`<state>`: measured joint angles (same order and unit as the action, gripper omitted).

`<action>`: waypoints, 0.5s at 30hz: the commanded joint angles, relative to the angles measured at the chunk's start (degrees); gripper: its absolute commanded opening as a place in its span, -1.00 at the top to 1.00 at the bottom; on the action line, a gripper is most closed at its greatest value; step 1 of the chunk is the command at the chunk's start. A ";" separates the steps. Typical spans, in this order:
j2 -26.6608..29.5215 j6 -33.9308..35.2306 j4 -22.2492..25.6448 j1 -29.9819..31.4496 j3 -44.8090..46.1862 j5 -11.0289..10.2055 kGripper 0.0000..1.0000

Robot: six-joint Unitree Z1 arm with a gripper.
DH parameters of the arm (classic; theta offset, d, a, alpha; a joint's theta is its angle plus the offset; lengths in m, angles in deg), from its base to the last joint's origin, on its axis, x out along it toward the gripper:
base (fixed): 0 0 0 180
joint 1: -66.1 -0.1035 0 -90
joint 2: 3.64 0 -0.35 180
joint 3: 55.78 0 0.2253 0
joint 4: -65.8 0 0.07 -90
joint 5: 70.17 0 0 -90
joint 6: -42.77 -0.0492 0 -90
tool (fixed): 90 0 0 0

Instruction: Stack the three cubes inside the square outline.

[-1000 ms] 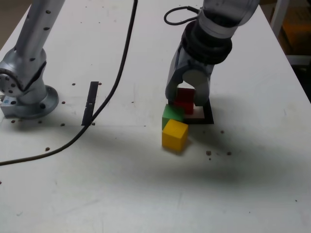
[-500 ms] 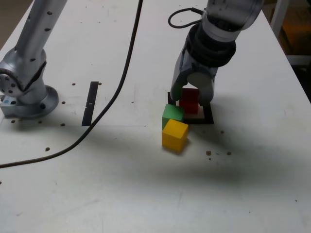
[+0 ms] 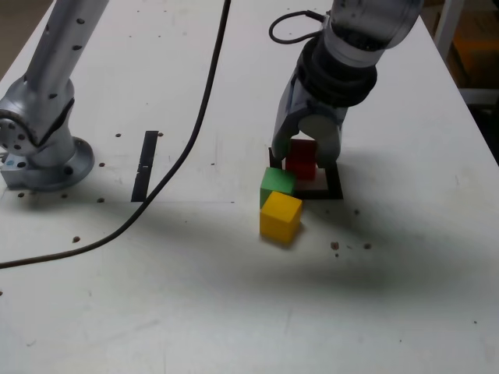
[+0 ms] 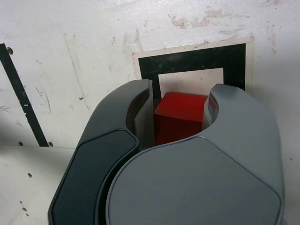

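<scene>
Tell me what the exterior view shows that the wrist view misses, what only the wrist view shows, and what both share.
Only the exterior view shows the green cube and the yellow cube, side by side just outside the square outline, plus the arm's base and a black cable.

Only the wrist view shows the outline's white centre clearly, beyond the cube.

Both show the hand around the red cube, over the outline, and the straight black strip.
</scene>
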<state>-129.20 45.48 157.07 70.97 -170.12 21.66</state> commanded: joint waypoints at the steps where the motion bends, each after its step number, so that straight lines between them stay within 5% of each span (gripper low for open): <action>1: 0.38 -0.24 0.27 -0.13 0.43 0.13 0.01; 7: 1.20 -0.28 0.04 -0.13 1.73 0.05 -0.92; 15: 2.05 -0.16 -0.03 0.55 0.52 0.16 -0.99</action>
<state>-127.84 45.28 156.99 71.10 -168.64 21.82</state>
